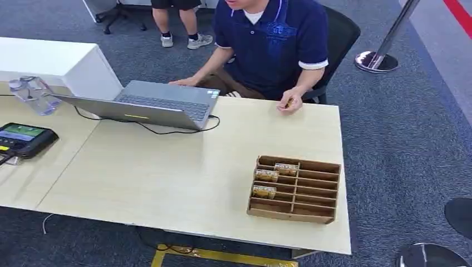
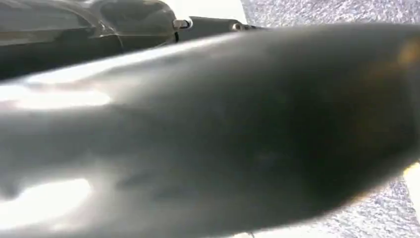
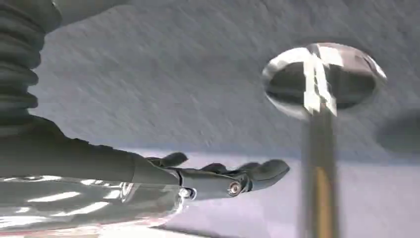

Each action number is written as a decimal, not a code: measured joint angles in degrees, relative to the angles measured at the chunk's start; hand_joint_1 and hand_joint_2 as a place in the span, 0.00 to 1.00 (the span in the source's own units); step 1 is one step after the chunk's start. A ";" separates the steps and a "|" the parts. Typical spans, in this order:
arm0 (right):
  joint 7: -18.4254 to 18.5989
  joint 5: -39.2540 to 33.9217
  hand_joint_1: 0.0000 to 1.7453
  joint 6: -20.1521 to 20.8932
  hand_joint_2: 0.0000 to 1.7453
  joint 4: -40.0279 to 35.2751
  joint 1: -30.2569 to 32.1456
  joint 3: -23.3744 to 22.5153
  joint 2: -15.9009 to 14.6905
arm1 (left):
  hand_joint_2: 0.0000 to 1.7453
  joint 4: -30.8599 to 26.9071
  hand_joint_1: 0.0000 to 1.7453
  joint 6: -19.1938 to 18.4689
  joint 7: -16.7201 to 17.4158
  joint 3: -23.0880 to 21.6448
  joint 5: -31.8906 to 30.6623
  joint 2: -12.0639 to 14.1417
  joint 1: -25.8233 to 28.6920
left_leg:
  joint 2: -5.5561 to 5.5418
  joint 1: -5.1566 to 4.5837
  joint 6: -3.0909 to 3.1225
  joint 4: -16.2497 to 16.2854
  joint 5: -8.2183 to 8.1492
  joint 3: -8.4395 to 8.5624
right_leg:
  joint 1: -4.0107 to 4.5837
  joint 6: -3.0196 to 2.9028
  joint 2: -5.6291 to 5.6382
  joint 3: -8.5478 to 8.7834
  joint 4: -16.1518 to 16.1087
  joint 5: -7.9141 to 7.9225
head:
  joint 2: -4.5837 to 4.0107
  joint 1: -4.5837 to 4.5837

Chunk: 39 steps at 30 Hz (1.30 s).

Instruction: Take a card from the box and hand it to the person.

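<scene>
Matt cardboard box (image 1: 294, 189) on smooth pale wood-look table (image 1: 167, 178)

right hand (image 3: 218, 176): fingers stretched out, holding nothing | below: grey carpet (image 3: 163, 74) | nearby: shiny post base (image 3: 324, 79)

Box (image 1: 294, 189) on table (image 1: 167, 178), right of laptop (image 1: 150, 104); person (image 1: 273, 44) seated behind.

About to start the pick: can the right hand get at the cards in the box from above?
Probably yes. The box sits open-topped near the table's right front edge, nothing over the cards. The right hand hangs empty by the floor.
</scene>
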 joint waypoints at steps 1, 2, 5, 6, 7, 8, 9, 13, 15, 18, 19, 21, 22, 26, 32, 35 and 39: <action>2.77 1.64 0.00 2.31 1.00 -4.80 1.23 0.33 0.51 | 0.00 0.00 0.00 0.00 0.00 0.02 0.02 -0.02 0.00 | -0.03 0.00 0.00 0.00 0.00 -0.03 | 0.00 0.00 -0.05 0.00 0.00 0.00 | 0.00 0.00; 4.17 2.68 0.00 3.29 1.00 -10.26 2.42 0.48 1.23 | 0.00 0.00 0.00 0.00 0.04 0.02 0.07 -0.09 0.05 | -0.04 0.00 0.00 -0.01 0.00 -0.04 | 0.00 -0.01 -0.06 -0.03 0.01 -0.01 | 0.00 0.00; 4.58 3.20 0.00 3.62 1.00 -19.36 3.80 0.48 2.21 | 0.00 0.00 0.00 0.00 0.17 0.02 0.07 -0.11 0.03 | 0.04 0.07 -0.04 -0.02 -0.03 0.02 | 0.06 -0.02 0.05 -0.06 0.01 -0.01 | 0.00 -0.02; 4.07 3.23 0.00 3.02 1.00 -20.98 4.15 0.48 2.36 | 0.00 0.00 0.00 0.00 0.17 0.02 0.09 -0.15 0.01 | 0.04 0.07 -0.04 -0.02 -0.03 0.01 | 0.07 -0.03 0.05 -0.05 0.01 -0.02 | 0.00 0.00; 2.90 3.44 0.00 1.79 1.00 -22.36 4.56 0.57 2.60 | 0.00 0.00 0.00 0.02 0.17 0.02 0.13 -0.20 0.02 | 0.03 0.06 -0.04 -0.02 -0.03 -0.01 | 0.07 -0.04 0.04 -0.05 0.01 -0.02 | 0.00 0.00; 1.65 4.31 0.00 0.52 1.00 -24.21 5.23 0.83 3.00 | 0.00 0.00 0.00 0.04 0.13 0.02 0.15 -0.24 0.05 | 0.02 0.05 -0.04 -0.02 -0.02 -0.02 | 0.06 -0.03 0.02 -0.04 0.01 -0.02 | 0.00 -0.02; 1.54 5.64 0.00 0.30 1.00 -26.76 6.24 1.45 3.44 | 0.00 0.00 0.00 0.09 0.00 0.02 0.22 -0.26 0.05 | 0.00 0.06 -0.04 -0.03 -0.02 -0.04 | 0.07 -0.03 0.00 -0.03 0.02 -0.02 | 0.00 0.00; 5.51 14.21 0.00 3.46 1.00 -48.26 12.66 6.96 6.98 | 0.00 0.00 0.00 0.07 -0.57 0.04 0.66 -0.33 0.10 | 0.00 0.06 -0.05 -0.04 -0.03 -0.14 | 0.07 -0.07 0.01 -0.05 0.04 -0.05 | 0.00 0.02; 7.07 17.00 0.00 2.96 1.00 -58.72 15.40 11.64 7.96 | 0.00 0.00 0.00 0.04 -0.61 0.04 0.68 -0.42 0.09 | 0.02 0.07 -0.05 -0.05 -0.03 -0.06 | 0.07 -0.08 0.05 -0.07 0.04 -0.05 | 0.00 0.00; 8.60 19.67 0.00 0.71 1.00 -69.31 18.83 18.94 7.96 | 0.00 0.00 0.00 -0.11 -0.77 0.07 0.68 -0.46 0.17 | 0.02 0.08 -0.06 -0.05 -0.02 -0.05 | 0.09 -0.08 0.03 -0.06 0.04 -0.05 | 0.00 0.00; 9.08 20.41 0.00 0.06 1.00 -72.15 19.68 21.56 7.89 | 0.00 0.00 0.00 -0.18 -0.79 0.07 0.68 -0.46 0.19 | 0.02 0.08 -0.06 -0.05 -0.02 -0.09 | 0.09 -0.08 0.03 -0.05 0.04 -0.05 | 0.00 -0.02; 10.11 21.74 0.00 0.10 1.00 -76.43 20.68 27.03 7.17 | 0.00 0.00 0.00 -0.26 -1.05 0.07 0.83 -0.44 0.15 | 0.03 0.07 -0.06 -0.05 -0.02 -0.11 | 0.09 -0.08 0.04 -0.06 0.04 -0.05 | 0.00 -0.02; 10.50 22.16 0.00 0.19 1.00 -77.81 20.84 29.37 6.73 | 0.00 0.00 0.00 -0.35 -1.16 0.07 0.85 -0.44 0.13 | 0.03 0.08 -0.06 -0.05 -0.02 -0.05 | 0.09 -0.08 0.06 -0.05 0.04 -0.05 | 0.00 0.00; 10.81 22.42 0.00 0.27 1.00 -81.04 21.49 34.63 6.12 | 0.00 0.00 0.00 -0.37 -1.29 0.09 0.85 -0.44 0.21 | 0.00 0.06 -0.07 -0.05 0.00 -0.02 | 0.07 -0.07 0.01 -0.04 0.04 -0.05 | 0.00 -0.02; 11.02 22.40 0.00 0.27 1.00 -82.48 21.89 37.44 5.38 | 0.00 0.00 0.00 -0.37 -1.33 0.09 0.85 -0.46 0.17 | 0.02 0.05 -0.07 -0.05 -0.01 -0.01 | 0.07 -0.07 0.03 -0.04 0.04 -0.05 | 0.00 -0.02; 11.05 22.39 0.00 0.27 1.00 -82.76 21.90 37.77 5.21 | 0.00 0.00 0.00 -0.37 -1.31 0.11 0.85 -0.46 0.17 | 0.02 0.06 -0.07 -0.05 -0.01 -0.02 | 0.07 -0.07 0.03 -0.05 0.04 -0.05 | 0.00 0.00; 11.05 22.39 0.00 0.27 1.00 -83.09 21.95 38.19 5.07 | 0.00 0.00 0.00 -0.37 -1.33 0.11 0.85 -0.46 0.17 | 0.02 0.06 -0.07 -0.05 -0.01 -0.01 | 0.08 -0.07 0.03 -0.04 0.04 -0.05 | 0.00 -0.02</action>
